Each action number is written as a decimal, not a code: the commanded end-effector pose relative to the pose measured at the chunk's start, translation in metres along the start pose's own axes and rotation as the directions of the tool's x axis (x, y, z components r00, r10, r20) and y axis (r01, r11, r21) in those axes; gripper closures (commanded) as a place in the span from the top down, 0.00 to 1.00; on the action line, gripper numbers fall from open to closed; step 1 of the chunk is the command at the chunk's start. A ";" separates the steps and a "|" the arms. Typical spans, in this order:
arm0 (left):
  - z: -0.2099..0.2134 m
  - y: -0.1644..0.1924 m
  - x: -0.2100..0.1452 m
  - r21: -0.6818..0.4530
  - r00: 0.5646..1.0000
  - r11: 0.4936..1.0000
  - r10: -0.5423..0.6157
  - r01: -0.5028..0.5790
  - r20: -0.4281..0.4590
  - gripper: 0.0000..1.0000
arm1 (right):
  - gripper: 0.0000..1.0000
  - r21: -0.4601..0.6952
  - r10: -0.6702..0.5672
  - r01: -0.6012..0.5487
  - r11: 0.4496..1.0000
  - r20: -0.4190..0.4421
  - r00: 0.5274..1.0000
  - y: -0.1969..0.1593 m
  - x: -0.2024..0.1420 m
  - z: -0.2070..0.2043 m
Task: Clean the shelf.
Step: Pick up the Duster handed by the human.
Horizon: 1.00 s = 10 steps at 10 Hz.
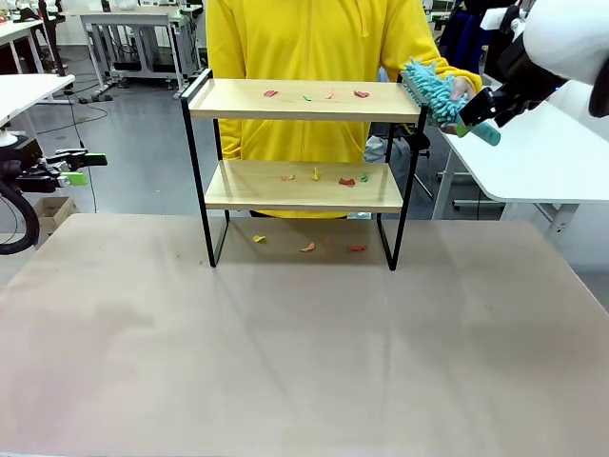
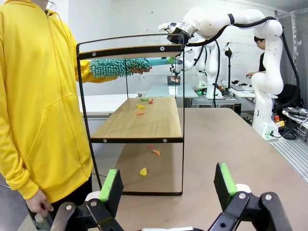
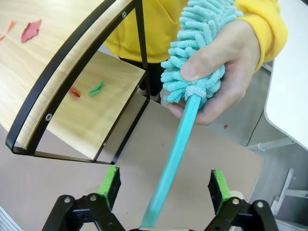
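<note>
The right end effector (image 3: 163, 185), jaws apart, straddled the handle of the teal duster (image 3: 199, 53) that the person's hand (image 3: 231, 72) held just right of the shelf (image 1: 238, 98), which stood at the desk's (image 1: 304, 362) far middle.

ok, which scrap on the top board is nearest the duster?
The red scrap at the right end of the top board, front view; the other three lie further left of the duster.
</note>
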State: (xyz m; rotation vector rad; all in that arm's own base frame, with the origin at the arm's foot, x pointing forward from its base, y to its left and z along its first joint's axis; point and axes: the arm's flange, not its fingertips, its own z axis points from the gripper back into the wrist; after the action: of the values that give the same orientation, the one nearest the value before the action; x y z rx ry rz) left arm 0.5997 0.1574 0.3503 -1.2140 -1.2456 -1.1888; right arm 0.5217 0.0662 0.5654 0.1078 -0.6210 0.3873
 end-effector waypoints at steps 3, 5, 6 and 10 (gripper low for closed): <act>0.000 -0.001 0.003 0.001 1.000 1.000 -0.010 0.010 0.001 1.00 | 0.38 -0.054 -0.038 0.038 0.998 -0.001 0.999 0.001 0.009 0.003; 0.000 -0.001 0.003 0.001 1.000 1.000 -0.010 0.010 0.001 1.00 | 0.00 -0.063 -0.042 0.042 0.997 -0.007 0.999 0.001 0.009 0.003; 0.000 -0.001 0.003 0.001 1.000 1.000 -0.010 0.010 0.001 1.00 | 0.00 -0.071 -0.044 0.043 0.997 -0.007 0.999 0.002 0.010 0.004; 0.000 -0.001 0.003 0.001 1.000 1.000 -0.010 0.010 0.001 1.00 | 0.00 -0.117 -0.104 0.102 0.988 -0.012 0.995 0.000 0.009 0.007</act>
State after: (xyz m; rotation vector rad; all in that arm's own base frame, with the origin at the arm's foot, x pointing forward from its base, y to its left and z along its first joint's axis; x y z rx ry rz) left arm 0.5997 0.1574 0.3503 -1.2140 -1.2456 -1.1888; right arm 0.5238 0.0638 0.5725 0.0530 -0.6200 0.3036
